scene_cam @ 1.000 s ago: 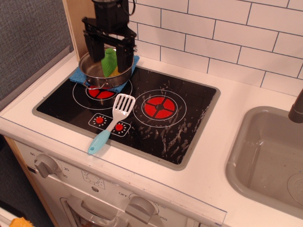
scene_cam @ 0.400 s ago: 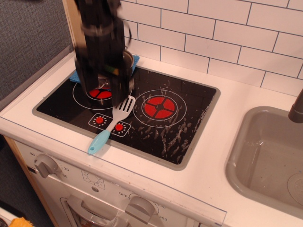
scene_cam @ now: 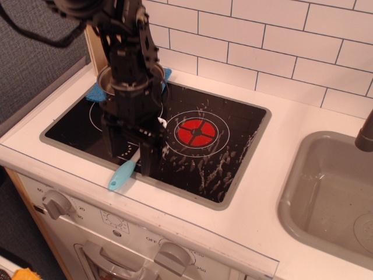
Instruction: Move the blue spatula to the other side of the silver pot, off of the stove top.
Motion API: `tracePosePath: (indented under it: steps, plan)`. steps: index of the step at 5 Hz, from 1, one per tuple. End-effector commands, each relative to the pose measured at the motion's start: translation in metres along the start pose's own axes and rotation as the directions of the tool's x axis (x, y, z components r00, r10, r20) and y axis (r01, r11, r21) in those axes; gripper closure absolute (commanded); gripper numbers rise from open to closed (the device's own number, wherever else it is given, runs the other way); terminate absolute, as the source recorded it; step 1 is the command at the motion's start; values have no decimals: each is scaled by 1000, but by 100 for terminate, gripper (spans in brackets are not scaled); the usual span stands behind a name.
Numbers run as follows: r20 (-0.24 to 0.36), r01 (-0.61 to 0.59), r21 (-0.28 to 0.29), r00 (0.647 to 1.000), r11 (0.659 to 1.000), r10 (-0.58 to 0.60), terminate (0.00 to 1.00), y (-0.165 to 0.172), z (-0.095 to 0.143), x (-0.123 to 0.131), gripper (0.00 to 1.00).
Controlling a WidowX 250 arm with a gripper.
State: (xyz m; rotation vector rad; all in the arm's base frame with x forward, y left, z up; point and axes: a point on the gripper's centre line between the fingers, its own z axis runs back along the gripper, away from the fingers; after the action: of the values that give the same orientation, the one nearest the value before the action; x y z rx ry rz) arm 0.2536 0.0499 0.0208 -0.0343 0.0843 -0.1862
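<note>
While one robot arm reaches down over a toy kitchen counter, its single gripper [scene_cam: 132, 153] hangs low above the front left of the stove top [scene_cam: 233, 146] — one glossy black cooktop with a grey rim, streaked with white smears. Two burner rings mark the glass: the right one [scene_cam: 197, 133] shows in full, the left is mostly hidden behind the arm. One blue spatula [scene_cam: 123, 174] lies on the cooktop's front edge; only its light-blue handle and a sliver of white head beside the arm can be seen. The two dark fingers [scene_cam: 150, 156] stand spread apart, one on each side of the spatula's shaft, with the handle's end poking out below and between them toward the counter front. Whether the fingers touch the spatula cannot be told from this angle. One silver pot [scene_cam: 104, 78] sits behind the arm at the cooktop's back left corner, largely covered — just its rim shows, over one blue cloth [scene_cam: 95, 92]. One grey sink [scene_cam: 326, 192] sits well apart at right, and white tiles [scene_cam: 280, 41] line the wall.
</note>
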Motion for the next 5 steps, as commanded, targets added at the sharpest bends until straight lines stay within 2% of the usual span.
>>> tracePosePath:
  steps: [1,3,5]
  plan:
    - [43,-9,47,999,999,7,0,-2,19,-9,0]
    - [25,-100,90,995,991,98,0,17,2,-17,0]
    - [-2,-133,87,991,987,134,0,25,-12,-18,0]
